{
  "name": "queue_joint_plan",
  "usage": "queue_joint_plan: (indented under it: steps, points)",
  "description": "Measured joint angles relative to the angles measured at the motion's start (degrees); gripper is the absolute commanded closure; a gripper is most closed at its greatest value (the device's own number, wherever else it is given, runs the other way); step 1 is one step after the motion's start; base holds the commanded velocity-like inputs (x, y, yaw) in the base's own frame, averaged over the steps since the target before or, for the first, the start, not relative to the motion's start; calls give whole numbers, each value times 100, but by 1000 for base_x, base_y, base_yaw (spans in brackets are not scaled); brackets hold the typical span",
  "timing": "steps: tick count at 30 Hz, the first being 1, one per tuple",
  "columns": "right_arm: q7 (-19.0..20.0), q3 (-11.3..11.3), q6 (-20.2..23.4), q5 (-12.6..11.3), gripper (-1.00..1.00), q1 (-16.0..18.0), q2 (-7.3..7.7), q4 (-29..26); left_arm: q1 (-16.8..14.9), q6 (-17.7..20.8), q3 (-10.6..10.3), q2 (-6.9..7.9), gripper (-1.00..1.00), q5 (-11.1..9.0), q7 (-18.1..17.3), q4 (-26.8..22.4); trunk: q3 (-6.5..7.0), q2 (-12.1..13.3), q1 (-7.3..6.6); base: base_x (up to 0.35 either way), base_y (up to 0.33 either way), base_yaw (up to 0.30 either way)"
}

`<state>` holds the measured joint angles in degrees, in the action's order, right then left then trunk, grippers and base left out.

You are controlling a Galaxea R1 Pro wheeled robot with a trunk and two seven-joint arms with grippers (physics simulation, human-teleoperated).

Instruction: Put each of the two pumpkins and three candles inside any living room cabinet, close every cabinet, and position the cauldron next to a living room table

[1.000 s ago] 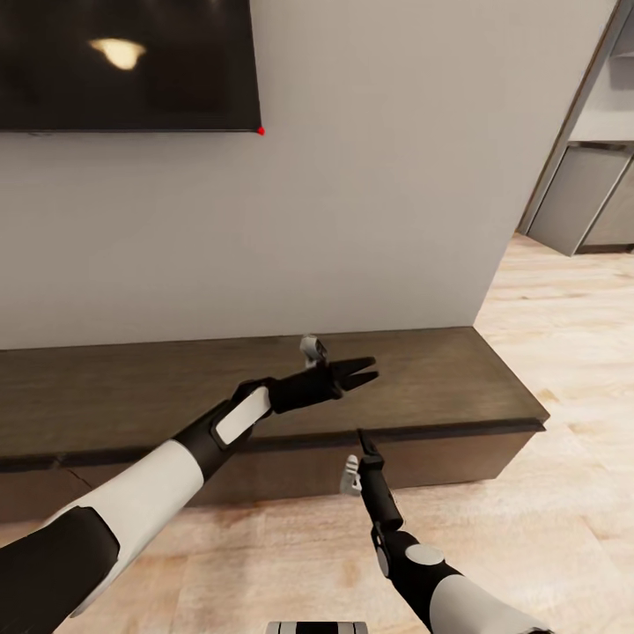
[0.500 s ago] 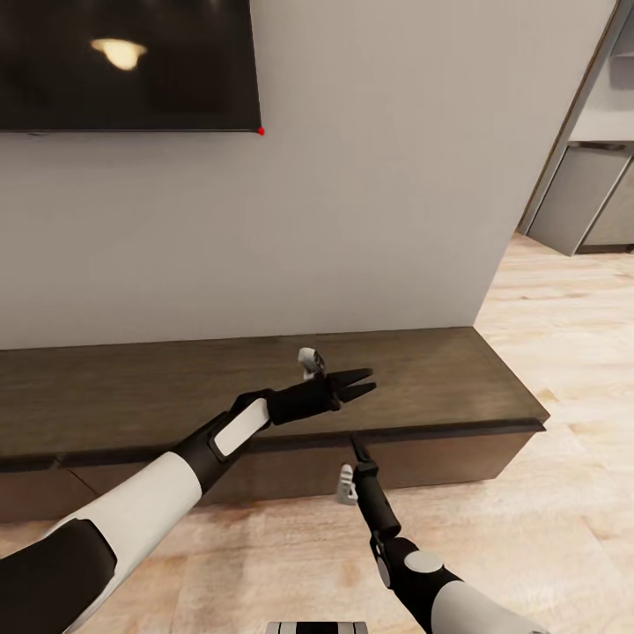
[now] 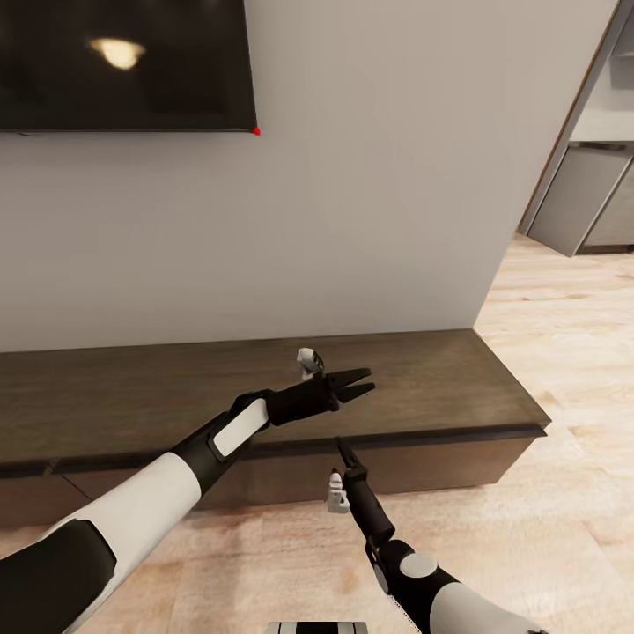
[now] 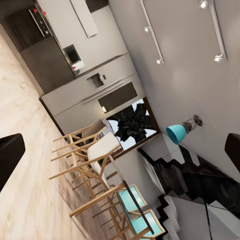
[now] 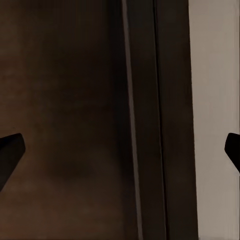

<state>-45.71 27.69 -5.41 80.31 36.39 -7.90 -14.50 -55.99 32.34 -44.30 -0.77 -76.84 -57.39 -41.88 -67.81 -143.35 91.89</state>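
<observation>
At the far left of the head view, a black flat wall-mounted screen hangs on the pale grey wall, a small red light at its lower right corner. Below it runs the long low dark-brown wood cabinet, its flat top bare and its drawer fronts flush with the frame along the visible stretch; it ends at the right where the light wood-plank floor begins.

The white-and-black left arm reaches from the lower left out over the cabinet top. The left gripper hovers above that top, its 2 black fingers spread apart with nothing between them. In the left wrist view the 2 fingertips sit at opposite edges of the picture, and between them lies a distant room with pale wooden chairs with turquoise seats, a turquoise lamp and grey kitchen cupboards.

Further right and lower, the right gripper points at the cabinet's front just under the top's overhang, close to it; contact cannot be judged. In the right wrist view its black fingertips stand wide apart, empty, framing the dark wood front and a vertical seam, with pale wall beyond.

At the far right, grey kitchen units stand past the wall's corner.
</observation>
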Motion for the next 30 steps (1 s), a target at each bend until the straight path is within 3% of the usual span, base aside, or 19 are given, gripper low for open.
queue_joint_plan:
  steps: [27, 28, 30]
  points:
    - [62, -16, 88, -63, -100, -16, -91, 6, 9, -7, 0, 9, -100, -15, 0, 22, 0, 0, 0, 12, -6, 0]
    - [110, -17, 92, -70, 100, -17, -94, 7, 9, -7, 0, 11, -100, -15, 0, 23, 0, 0, 0, 0, 0, 0]
    - [188, -17, 97, -85, 100, -17, -96, 5, 9, -8, 0, 12, -100, -15, 0, 27, 0, 0, 0, 0, 0, 0]
